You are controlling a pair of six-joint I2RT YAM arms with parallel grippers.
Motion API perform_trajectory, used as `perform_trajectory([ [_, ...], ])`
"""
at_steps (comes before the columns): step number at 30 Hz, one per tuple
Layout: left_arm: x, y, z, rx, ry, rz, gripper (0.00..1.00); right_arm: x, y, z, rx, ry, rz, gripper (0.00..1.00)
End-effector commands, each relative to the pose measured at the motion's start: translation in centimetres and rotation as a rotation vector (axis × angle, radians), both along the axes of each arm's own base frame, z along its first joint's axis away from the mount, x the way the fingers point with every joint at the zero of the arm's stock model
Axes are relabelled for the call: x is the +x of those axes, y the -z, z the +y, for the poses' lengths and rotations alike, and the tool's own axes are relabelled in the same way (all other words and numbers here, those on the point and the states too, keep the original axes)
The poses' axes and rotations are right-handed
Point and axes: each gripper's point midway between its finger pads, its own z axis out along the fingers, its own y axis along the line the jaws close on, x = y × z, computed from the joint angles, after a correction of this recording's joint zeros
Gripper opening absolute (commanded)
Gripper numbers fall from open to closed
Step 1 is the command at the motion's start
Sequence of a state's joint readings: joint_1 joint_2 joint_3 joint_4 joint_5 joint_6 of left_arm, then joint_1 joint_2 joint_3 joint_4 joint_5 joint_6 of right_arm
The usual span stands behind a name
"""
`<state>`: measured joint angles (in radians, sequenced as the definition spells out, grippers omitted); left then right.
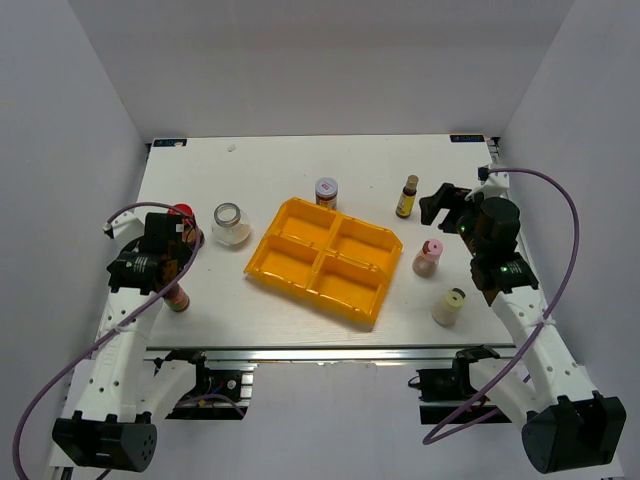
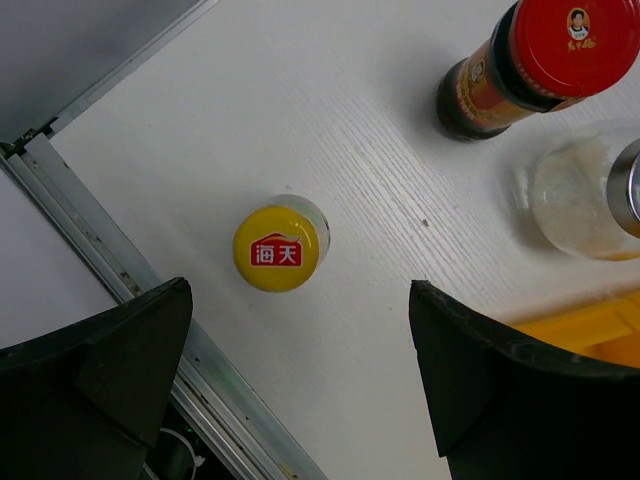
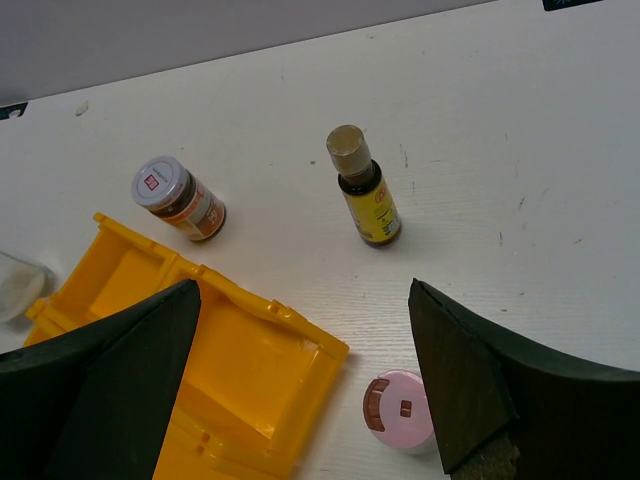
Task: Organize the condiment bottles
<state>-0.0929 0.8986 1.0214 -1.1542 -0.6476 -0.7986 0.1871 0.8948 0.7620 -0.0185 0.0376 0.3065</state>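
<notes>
Both arms bent over the table (image 1: 260,160), jaws apart
The left gripper (image 2: 300,295) points down over the yellow-capped bottle (image 2: 277,248); the right gripper (image 3: 303,290) tilts beside the pink-capped bottle (image 3: 400,408)

There are seven small bottles and jars: one red-capped bottle (image 2: 575,45), one pink-capped bottle (image 1: 428,258), one pale-yellow-capped bottle (image 1: 449,306), one silver-lidded jar (image 1: 326,191), one clear glass jar (image 1: 231,223), one slim brown bottle (image 1: 407,197) and one slim yellow-topped bottle (image 2: 281,247). One yellow tray (image 1: 285,262) has four boxes inside.
</notes>
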Motion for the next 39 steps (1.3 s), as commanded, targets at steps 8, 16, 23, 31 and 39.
perform_trajectory([
  [8,0.7,0.6,2.6,0.111,-0.115,0.002,0.98,1.0,-0.3,0.2,-0.033,-0.021,-0.010,0.89],
  [16,2.0,3.0,2.6,0.072,-0.086,0.047,0.87,1.5,0.2,-0.1,-0.044,0.004,0.005,0.89],
  [23,2.0,3.8,3.6,0.067,-0.125,0.076,0.70,1.7,0.6,-0.4,-0.052,0.021,0.015,0.89],
  [31,2.1,4.2,3.7,0.065,-0.128,0.100,0.45,1.8,0.4,-0.6,-0.058,0.029,0.013,0.89],
  [39,2.8,3.7,2.9,0.035,-0.061,0.080,0.08,1.5,0.0,-0.7,-0.055,0.031,-0.002,0.89],
])
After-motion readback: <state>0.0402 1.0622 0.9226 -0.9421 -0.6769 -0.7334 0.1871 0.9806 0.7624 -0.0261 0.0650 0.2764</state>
